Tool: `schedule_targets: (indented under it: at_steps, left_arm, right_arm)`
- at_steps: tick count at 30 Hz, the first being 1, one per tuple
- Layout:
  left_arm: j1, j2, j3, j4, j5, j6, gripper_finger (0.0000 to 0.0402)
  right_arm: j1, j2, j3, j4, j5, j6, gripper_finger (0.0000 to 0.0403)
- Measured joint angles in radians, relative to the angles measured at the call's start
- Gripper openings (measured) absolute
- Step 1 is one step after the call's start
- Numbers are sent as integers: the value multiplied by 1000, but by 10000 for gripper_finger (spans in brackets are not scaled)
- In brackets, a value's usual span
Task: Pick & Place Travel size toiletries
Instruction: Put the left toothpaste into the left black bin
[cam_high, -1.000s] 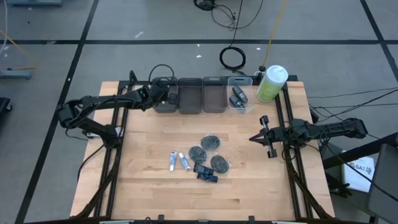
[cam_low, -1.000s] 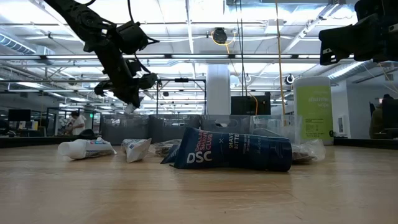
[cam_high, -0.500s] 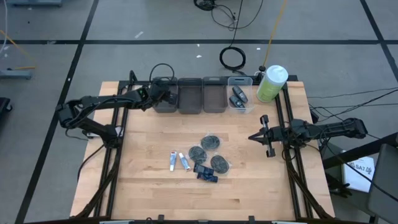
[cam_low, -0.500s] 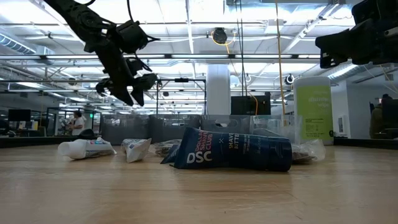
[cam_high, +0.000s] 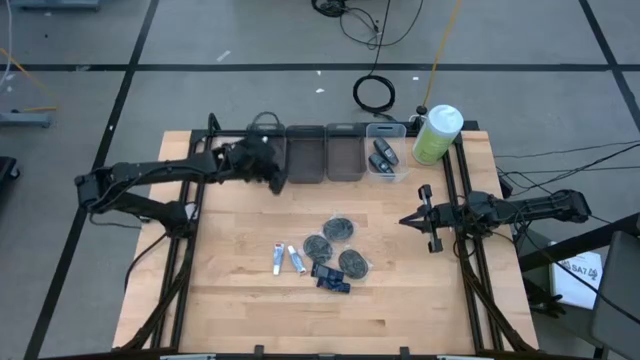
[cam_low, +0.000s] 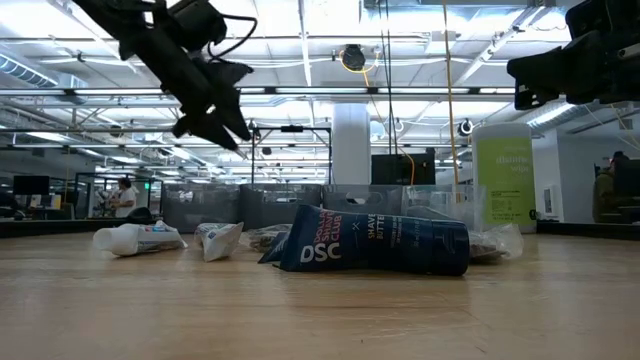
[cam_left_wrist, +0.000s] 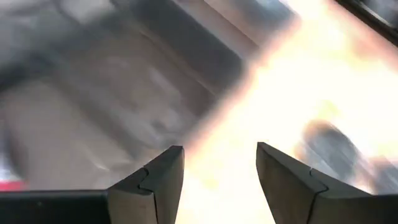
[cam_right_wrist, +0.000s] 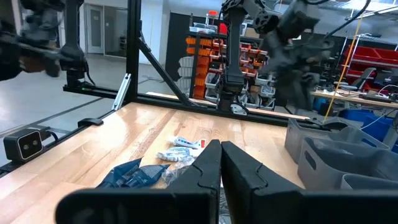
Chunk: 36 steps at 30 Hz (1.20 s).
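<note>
A second ago the left tool (cam_high: 274, 172) hung over the leftmost dark grey plastic bin (cam_high: 262, 152) at the back of the light wooden worktop (cam_high: 240, 300); it has since swung toward the front edge of the row of bins, and the left arm's elbow has shifted outward to the left. The left tool's fingers (cam_left_wrist: 152, 183) stand spread with nothing between them. The right tool (cam_high: 422, 220) has barely moved, hovering above the worktop's right side with its fingers pressed together and nothing held. The travel size toiletries lie loose near the middle of the worktop: two small white-and-blue tubes (cam_high: 287, 259) side by side on the left, three round flat dark grey discs (cam_high: 339, 229) in clear wrapping to their right, and small dark blue packets (cam_high: 331, 278) just in front of the discs, one printed "DSC". Dark oval pieces (cam_high: 381, 157) sit in the clear bin (cam_high: 390, 131) at the right end of the row. Two more dark grey bins (cam_high: 324, 155) stand between the leftmost bin and the clear one. A tall green bottle with a white cap (cam_high: 437, 133) stands just right of the clear bin.
</note>
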Motion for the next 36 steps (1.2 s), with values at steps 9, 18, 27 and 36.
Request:
schedule_targets:
  at_steps: [9,18,27,36]
  left_arm:
    - [-256,7,0,-112,180,-133,198]
    - [-551,23,0,-139,-51,-557,198]
    - [-699,225,-1,-133,-112,-918,198]
    - [-695,345,-1,-140,-70,-1090,198]
  right_arm:
    - [0,0,0,-2,-3,0,4]
    - [0,0,0,-2,-3,0,4]
    - [0,0,0,-3,-1,0,4]
    - [0,0,0,-3,0,0,4]
